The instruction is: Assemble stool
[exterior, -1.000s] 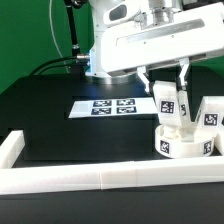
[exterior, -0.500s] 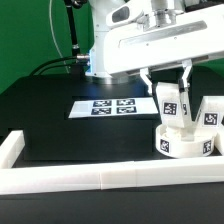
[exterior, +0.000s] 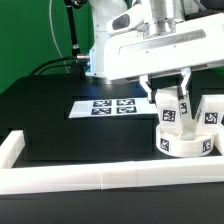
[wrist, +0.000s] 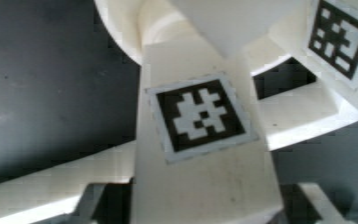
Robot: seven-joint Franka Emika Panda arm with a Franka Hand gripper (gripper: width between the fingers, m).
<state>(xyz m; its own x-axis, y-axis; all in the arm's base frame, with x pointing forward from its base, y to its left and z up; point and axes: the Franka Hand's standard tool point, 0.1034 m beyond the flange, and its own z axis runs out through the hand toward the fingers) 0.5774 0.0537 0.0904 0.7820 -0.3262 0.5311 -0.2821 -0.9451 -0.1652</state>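
The round white stool seat (exterior: 183, 146) lies at the exterior view's right, near the front rail. My gripper (exterior: 168, 98) is shut on a white tagged leg (exterior: 168, 113) and holds it upright with its lower end at the seat's top. A second leg (exterior: 210, 111) stands on the seat to its right. In the wrist view the held leg (wrist: 201, 112) fills the middle between my fingers (wrist: 101, 200), over the seat's curved rim (wrist: 69, 172); the second leg (wrist: 341, 34) shows at the corner. The third leg is not clearly visible.
The marker board (exterior: 108, 106) lies flat on the black table to the left of the seat. A long white border rail (exterior: 90, 178) runs along the front edge and turns up the left side (exterior: 12, 148). The arm's white body hangs over the back.
My gripper has come down with the leg, bringing its lower end closer onto the seat. The seat and the second leg have not moved.
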